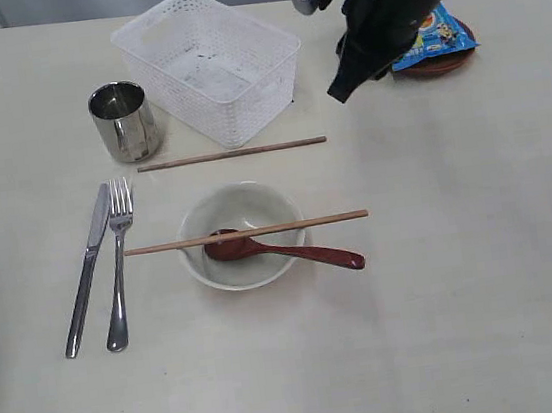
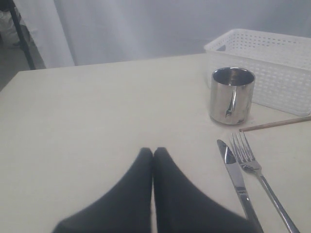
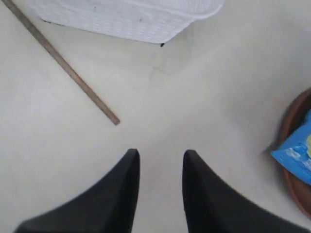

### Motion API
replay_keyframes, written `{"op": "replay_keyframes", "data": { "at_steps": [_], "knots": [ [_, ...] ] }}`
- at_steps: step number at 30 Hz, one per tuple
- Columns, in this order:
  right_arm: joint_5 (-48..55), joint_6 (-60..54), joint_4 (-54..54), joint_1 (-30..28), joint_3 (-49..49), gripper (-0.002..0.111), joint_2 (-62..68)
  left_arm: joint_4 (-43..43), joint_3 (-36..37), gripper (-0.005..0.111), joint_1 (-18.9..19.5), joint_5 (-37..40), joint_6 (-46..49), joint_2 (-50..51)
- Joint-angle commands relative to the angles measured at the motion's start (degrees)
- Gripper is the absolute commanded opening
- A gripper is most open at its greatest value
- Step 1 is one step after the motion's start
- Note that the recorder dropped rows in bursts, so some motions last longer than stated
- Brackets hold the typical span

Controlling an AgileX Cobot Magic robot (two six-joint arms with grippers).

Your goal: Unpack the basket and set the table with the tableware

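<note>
Cutlery: knife [image 1: 87, 270] and fork [image 1: 119, 258] lie side by side at the left of the counter [image 1: 486, 271]. The left claw [image 2: 153, 151] is well away from them, its tips pressed together on nothing.
Cup: steel cup [image 1: 125, 121] stands upright beyond the fork, just left of the basket [image 1: 208, 59].
Basket: far middle, and it looks emptied.
Chopsticks: far chopstick [image 1: 231, 153] lies flat just near of the basket. The near chopstick [image 1: 249, 232] is balanced across the bowl [image 1: 245, 202].
Spoon: red-brown spoon [image 1: 287, 250] has its head in the bowl and its handle out to the right.
Right claw: right claw [image 3: 161, 153] hangs over bare counter right of the basket, tips apart and holding nothing. The far chopstick's end lies to its near left, the plate [image 1: 443, 67] to its right.
Plate: far right, with a blue packet [image 1: 433, 36] lying on it.
Risk: a nudge could roll the balanced chopstick off the bowl or shift the spoon. A thin stick lying flat may slip the grasp, and lifting the plate could tip the packet off.
</note>
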Motion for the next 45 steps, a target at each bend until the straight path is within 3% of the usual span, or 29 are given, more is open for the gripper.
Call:
{"op": "replay_keyframes", "data": {
  "at_steps": [1,5,11,24,45],
  "knots": [
    [12.8,-11.6,7.3,-0.1,-9.7,0.030,8.0,-0.2,0.1,0.000,-0.3,0.0,-0.1,-0.1],
    [17.4,-25.7,11.2,-0.2,-11.9,0.030,13.2,-0.2,0.1,0.000,-0.3,0.0,-0.1,-0.1],
    [16.6,-32.1,12.1,-1.6,-12.0,0.030,16.9,-0.1,0.1,0.000,-0.3,0.0,-0.1,-0.1],
    [12.7,-41.9,18.7,-2.4,-12.7,0.030,17.0,-0.1,0.1,0.000,-0.3,0.0,-0.1,-0.1],
    [9.7,-46.4,20.5,-2.2,-12.7,0.030,22.5,0.1,0.1,0.000,-0.3,0.0,-0.1,-0.1]
  ]
}}
